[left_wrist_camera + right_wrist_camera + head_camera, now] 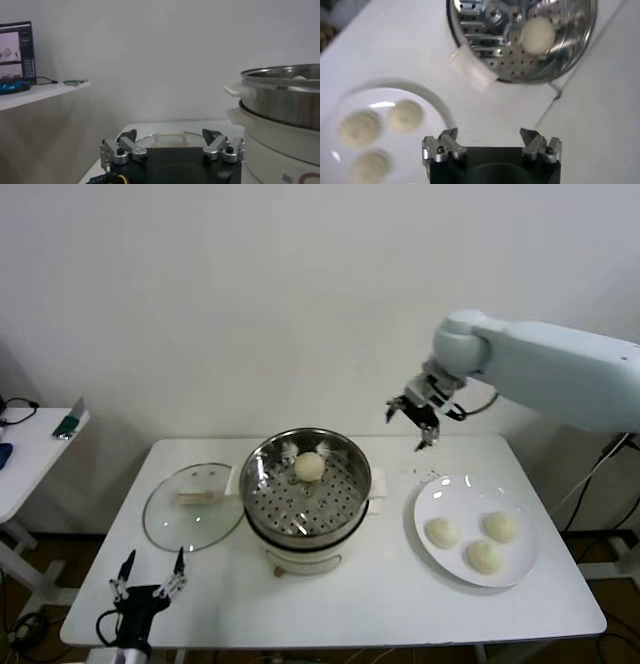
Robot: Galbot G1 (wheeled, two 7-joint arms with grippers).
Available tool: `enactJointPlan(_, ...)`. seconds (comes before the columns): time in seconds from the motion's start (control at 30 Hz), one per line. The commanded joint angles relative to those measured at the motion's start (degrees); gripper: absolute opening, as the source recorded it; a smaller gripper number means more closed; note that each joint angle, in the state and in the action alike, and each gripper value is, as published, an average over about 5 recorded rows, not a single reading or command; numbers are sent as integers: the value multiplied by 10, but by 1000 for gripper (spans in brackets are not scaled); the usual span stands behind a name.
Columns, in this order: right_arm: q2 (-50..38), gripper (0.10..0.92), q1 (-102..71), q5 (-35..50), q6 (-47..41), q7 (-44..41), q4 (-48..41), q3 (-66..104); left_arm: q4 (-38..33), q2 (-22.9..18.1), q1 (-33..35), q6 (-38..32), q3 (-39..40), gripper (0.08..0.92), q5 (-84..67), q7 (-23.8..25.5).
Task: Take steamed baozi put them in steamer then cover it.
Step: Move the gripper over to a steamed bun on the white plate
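Nearest the head camera, at the table's (330, 604) front left corner, the left gripper (148, 576) sits low and parked, its fingers spread wide with nothing between them. Its wrist view shows the same open fingertips (127, 136) pointing across the tabletop toward the cover and the steamer's (285, 107) steel side.

Just beyond it, on the left part of the table, the cover (192, 506) lies flat, its cream-white handle (198, 496) up. Its rim sits close beside the steamer, off the pot.

In the middle of the table stands the steamer (305, 499), uncovered. One steamed baozi (309, 467) rests on the perforated tray, toward the back wall of the pot. The right wrist view shows that bun (537, 35) alone on the tray.

To the right, a white plate (478, 529) holds three more buns (442, 532), (500, 526) and (485, 557), set near one another and none of them held.

Above the table's back edge, between steamer and plate, the right gripper (425, 419) hangs in the air on its pale arm (560, 374). Its fingers (447, 137) stand fully apart and empty, well clear of the buns on the plate (427, 92) below.
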Motion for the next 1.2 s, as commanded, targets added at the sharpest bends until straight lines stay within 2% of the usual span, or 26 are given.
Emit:
enactJointPlan(0.03,-152,823,-107,72,-140,4,52,16,-4,0,1,-2,1,823,-3,1)
enactJointPlan(0.5,-115,823,-325,-28,-142,18,-55,172,-2,1,1,1,-6,823,1,0)
enactJointPlan(0.67,-86,823,-354,-39,-140,27,-95,190,1,0,1,2,-8,823,1,0)
enactJointPlan(1.2,-28,823,-362,-41,-140,26,-135,190,8,-2,2,1,-16,823,3,-2)
